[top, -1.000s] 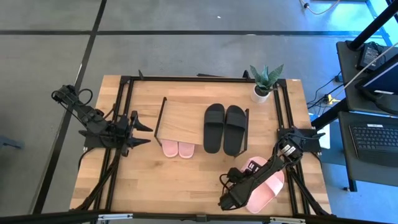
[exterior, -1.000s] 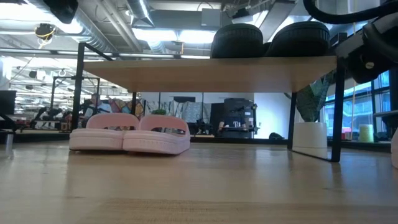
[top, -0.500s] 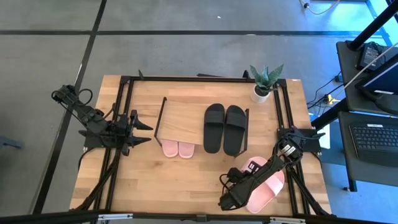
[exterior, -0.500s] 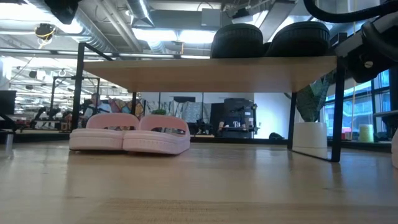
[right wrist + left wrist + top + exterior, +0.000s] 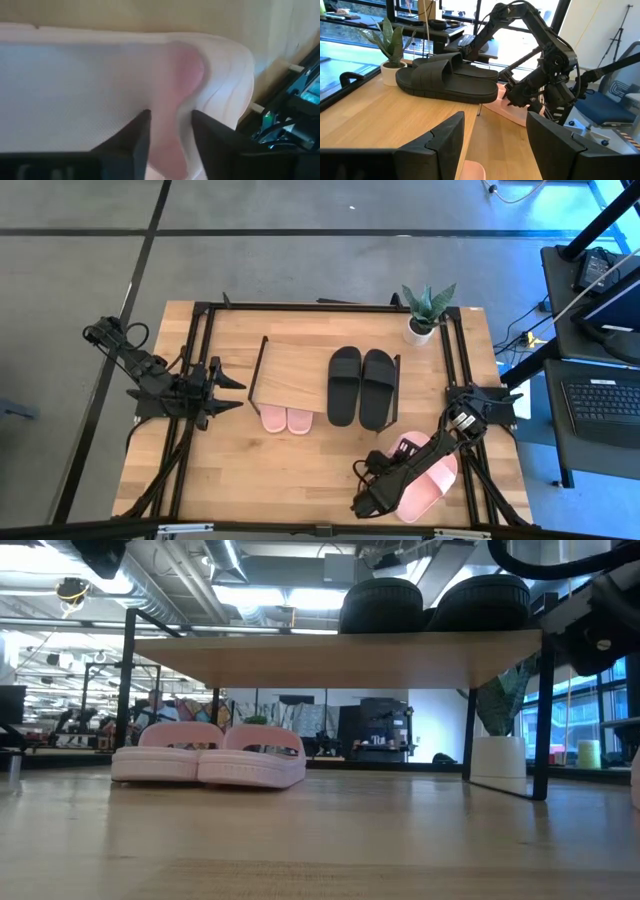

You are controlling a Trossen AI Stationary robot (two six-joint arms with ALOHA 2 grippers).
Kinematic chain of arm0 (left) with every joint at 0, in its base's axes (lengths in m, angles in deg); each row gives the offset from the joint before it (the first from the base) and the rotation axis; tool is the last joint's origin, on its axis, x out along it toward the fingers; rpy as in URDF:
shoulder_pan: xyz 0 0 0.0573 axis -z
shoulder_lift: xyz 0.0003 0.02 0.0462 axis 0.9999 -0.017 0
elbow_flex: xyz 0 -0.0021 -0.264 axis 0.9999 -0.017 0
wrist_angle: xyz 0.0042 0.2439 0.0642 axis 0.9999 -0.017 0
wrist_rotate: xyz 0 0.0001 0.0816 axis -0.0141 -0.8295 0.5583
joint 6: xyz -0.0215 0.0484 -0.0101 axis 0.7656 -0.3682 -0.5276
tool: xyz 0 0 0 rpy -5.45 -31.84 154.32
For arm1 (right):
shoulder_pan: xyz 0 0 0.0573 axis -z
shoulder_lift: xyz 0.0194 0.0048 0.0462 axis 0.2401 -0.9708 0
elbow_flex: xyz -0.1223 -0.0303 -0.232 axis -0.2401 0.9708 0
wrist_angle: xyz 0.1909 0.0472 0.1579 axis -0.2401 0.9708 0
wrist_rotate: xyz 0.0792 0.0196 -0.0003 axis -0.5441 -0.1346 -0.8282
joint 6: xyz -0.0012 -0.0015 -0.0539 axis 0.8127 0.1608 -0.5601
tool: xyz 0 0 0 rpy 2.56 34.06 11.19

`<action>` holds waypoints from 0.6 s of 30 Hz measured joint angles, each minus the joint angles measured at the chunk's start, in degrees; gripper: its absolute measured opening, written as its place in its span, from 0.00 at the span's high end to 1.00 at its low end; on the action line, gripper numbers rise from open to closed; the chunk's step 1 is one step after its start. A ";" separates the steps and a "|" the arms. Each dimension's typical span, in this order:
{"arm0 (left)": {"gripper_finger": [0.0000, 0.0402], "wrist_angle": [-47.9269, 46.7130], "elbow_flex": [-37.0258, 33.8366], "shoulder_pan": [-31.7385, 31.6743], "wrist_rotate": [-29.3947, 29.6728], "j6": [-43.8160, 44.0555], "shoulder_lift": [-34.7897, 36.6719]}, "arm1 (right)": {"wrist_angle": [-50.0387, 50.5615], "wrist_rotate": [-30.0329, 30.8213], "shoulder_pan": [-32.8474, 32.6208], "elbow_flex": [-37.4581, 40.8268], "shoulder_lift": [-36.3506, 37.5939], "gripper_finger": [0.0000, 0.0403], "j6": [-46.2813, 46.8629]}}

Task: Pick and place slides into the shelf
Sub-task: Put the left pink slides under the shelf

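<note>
A black pair of slides (image 5: 360, 385) lies on the right part of the shelf (image 5: 290, 370) top. One pink pair (image 5: 286, 420) rests on the table under the shelf's near edge, also in the low view (image 5: 210, 755). A second pink pair (image 5: 428, 478) lies near the table's right near corner, under my right arm. My right gripper (image 5: 373, 500) is down at it and part open and opening over pink material (image 5: 172, 115). My left gripper (image 5: 232, 390) waits open, left of the shelf, pointing at it (image 5: 495, 145). My right gripper's two fingers stand apart at a raised pink part of one slide (image 5: 175, 85); strap edge or sole rim, I cannot tell, as the slide fills the wrist view. In the high view the arm covers this place. The slide seems to lie on the table.
A potted plant (image 5: 425, 315) stands at the table's far right, behind the shelf. Black frame rails (image 5: 200, 360) run along the tabletop's left and right sides. The shelf's thin black legs (image 5: 540, 710) stand near the black pair. Bare wood lies between the shelf and the near edge.
My right gripper has opened a little above the pink pair. The slides, the shelf and my left arm stand as before.
</note>
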 joint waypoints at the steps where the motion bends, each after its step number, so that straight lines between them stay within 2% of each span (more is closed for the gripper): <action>1: 0.49 0.00 0.00 0.00 -0.01 0.00 0.00 | -0.07 0.00 -0.02 0.00 0.00 0.61 -1.00; 7: 0.49 0.22 0.00 0.00 -0.02 0.02 0.02 | -1.07 0.02 -0.02 0.00 0.00 0.52 -0.75; 11: 0.49 0.23 0.00 -0.01 -0.02 0.74 0.01 | -0.55 0.04 -0.01 0.01 0.00 0.51 -0.94; 18: 0.49 0.20 0.00 0.00 -0.04 2.51 0.00 | -0.13 0.31 0.28 0.15 0.01 0.52 4.57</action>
